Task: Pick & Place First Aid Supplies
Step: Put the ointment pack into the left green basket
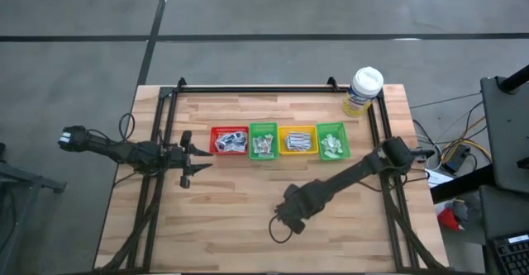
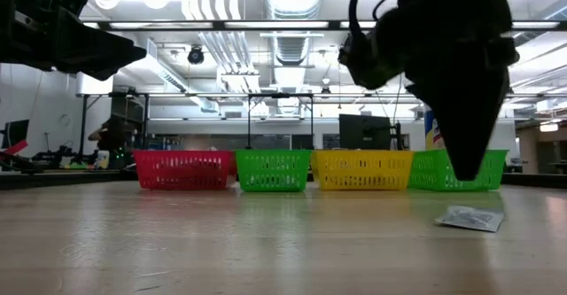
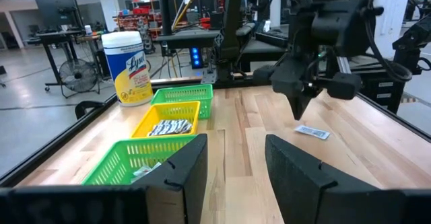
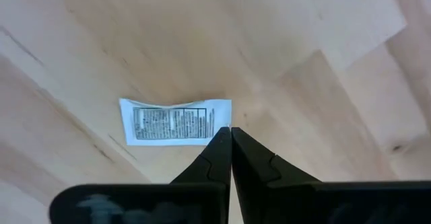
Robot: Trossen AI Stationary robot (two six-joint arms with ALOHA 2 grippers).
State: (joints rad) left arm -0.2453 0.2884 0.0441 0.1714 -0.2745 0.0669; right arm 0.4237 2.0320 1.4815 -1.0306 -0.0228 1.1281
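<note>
On the table point(image 1: 248, 201), the right claw point(image 4: 230, 131) hangs clenched and empty over a single packet point(image 4: 176, 122).

That white packet with dark print lies flat on the bare wood, well in front of the bins; the closed fingertips sit at its edge, and whether they touch it cannot be told. More packets fill the red bin point(image 1: 229, 140), green bin point(image 1: 263, 141), yellow bin point(image 1: 297, 139) and second green bin point(image 1: 333, 140), set in a row. Left claw point(image 1: 195, 160) waits released beside the red bin, holding nothing. A yellow-labelled bottle point(image 1: 364, 90) stands at the far right corner.
</note>
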